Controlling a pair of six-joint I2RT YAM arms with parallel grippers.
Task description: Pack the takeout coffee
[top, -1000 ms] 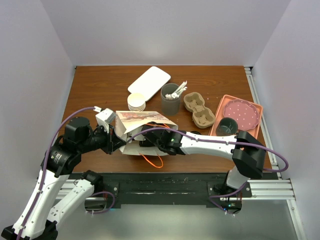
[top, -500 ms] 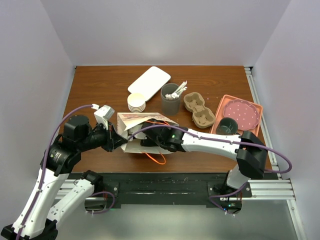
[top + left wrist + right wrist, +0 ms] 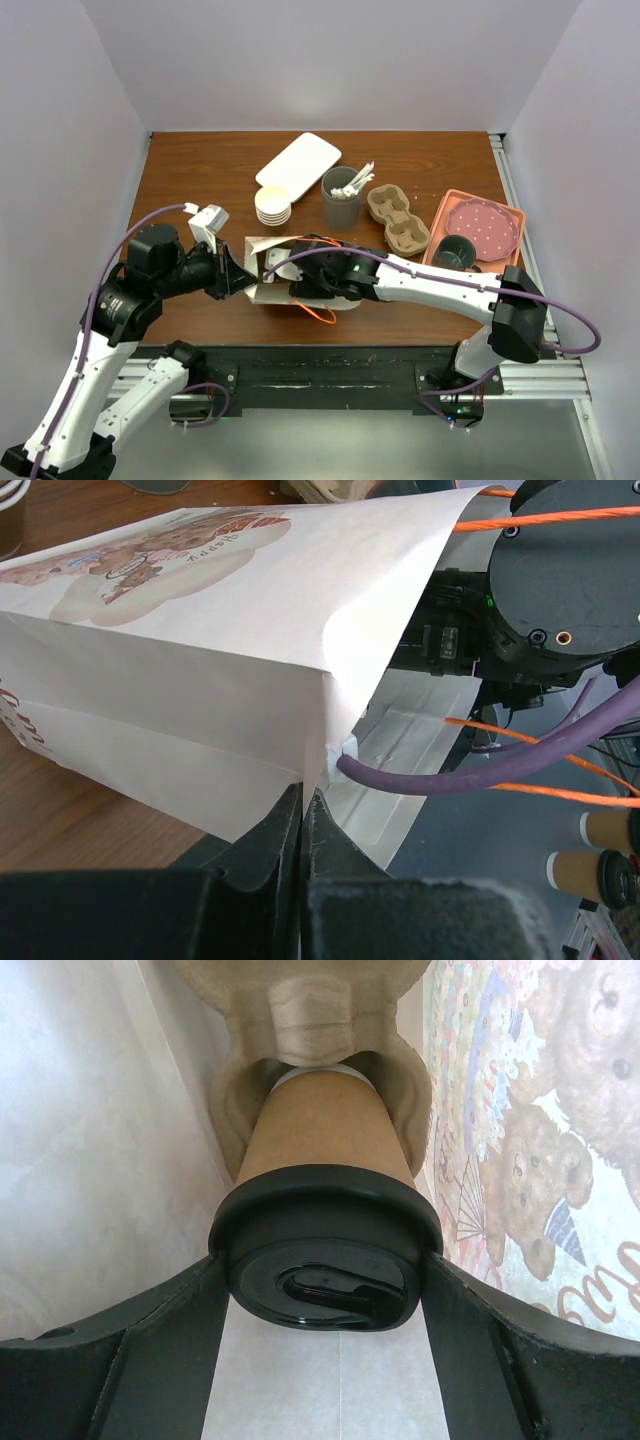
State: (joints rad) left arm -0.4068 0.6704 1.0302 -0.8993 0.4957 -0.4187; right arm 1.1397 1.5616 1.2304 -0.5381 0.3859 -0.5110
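The takeout coffee [image 3: 325, 1140], a paper cup with a black lid [image 3: 320, 1290], is inside the white printed paper bag [image 3: 262, 262]. Its base sits in a pulp cup carrier [image 3: 320, 1010]. My right gripper [image 3: 323, 1260] reaches into the bag, and its fingers [image 3: 190, 1330] press on both sides of the lid. From above, the coffee is hidden by the bag. My left gripper [image 3: 303, 800] is shut on the bag's folded edge [image 3: 315, 730] at the mouth and holds it up. The bag stands upright on the table.
Behind the bag are a stack of lidless cups [image 3: 272, 205], a white oblong lid [image 3: 298, 165], a grey cup of utensils [image 3: 341, 198] and a second pulp carrier [image 3: 398, 220]. A pink tray [image 3: 505, 215] and a dark bowl [image 3: 455, 250] sit at the right. The bag's orange cord handle [image 3: 312, 318] trails toward the front edge.
The left gripper and the bag edge it holds have shifted up slightly. The bag looks shorter from above, and the right arm has moved slightly right.
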